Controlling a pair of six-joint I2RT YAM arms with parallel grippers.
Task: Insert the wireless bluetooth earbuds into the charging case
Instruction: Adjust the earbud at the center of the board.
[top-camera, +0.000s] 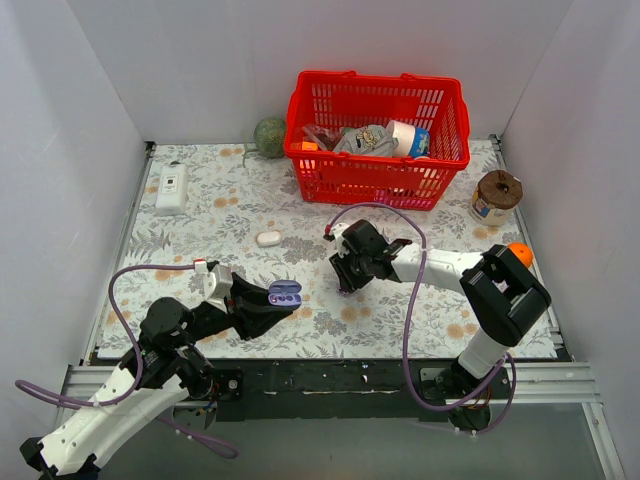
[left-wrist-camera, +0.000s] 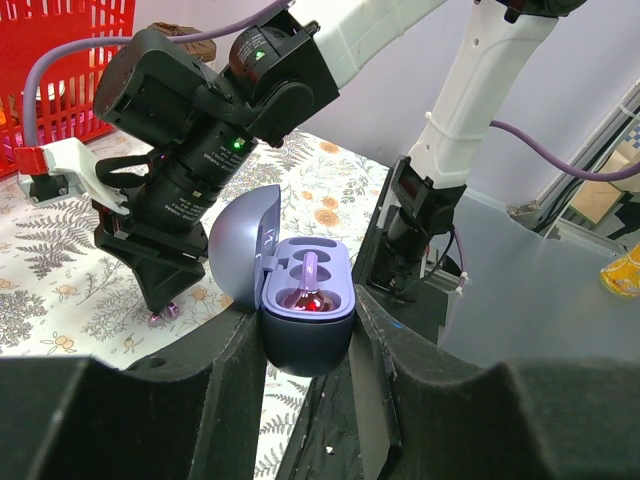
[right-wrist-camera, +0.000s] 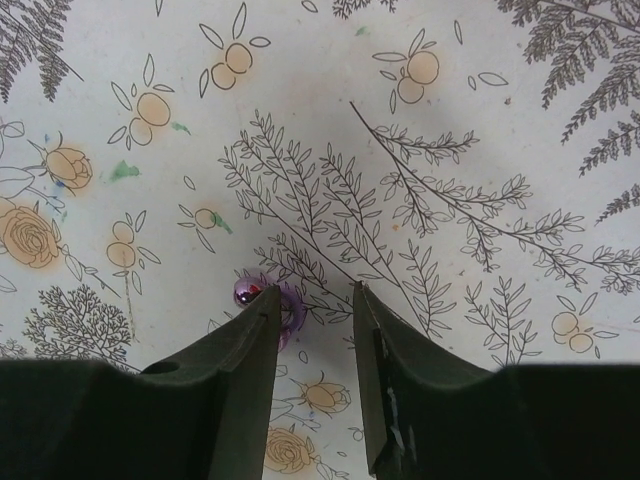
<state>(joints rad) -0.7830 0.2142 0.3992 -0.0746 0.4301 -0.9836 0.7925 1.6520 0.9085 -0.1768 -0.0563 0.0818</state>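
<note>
Right wrist view has the right end effector (right-wrist-camera: 315, 293) pointing down at the flowered tabletop (right-wrist-camera: 450, 120) with its jaws apart and nothing between them. The loose earbud (right-wrist-camera: 290, 308), a glossy purple bead with a lilac body, lies on the cloth at the tip of the 9 o'clock finger, partly hidden by it and only just showing in the gap. The left wrist view shows the left end effector (left-wrist-camera: 307, 315) clamped on the base of the charging case (left-wrist-camera: 305, 345), which is held off the tabletop with its lid (left-wrist-camera: 240, 245) swung back toward 10 o'clock. A seated earbud (left-wrist-camera: 310, 290) glows red in its socket; I cannot make out the free socket from this angle. In the top external view the case sits just beside the right end effector, at its 9 o'clock. The step in hand looks like picking up the last bud, so the task seems about half done. To do it well, the jaws should shift a touch toward 9 o'clock so the bud sits centred between the pads. They should then drop until the tips almost meet the cloth, and close slowly. A bud this small and slick is likely to squirt out of an off-centre pinch. The case should hold steady, opening upward.
</note>
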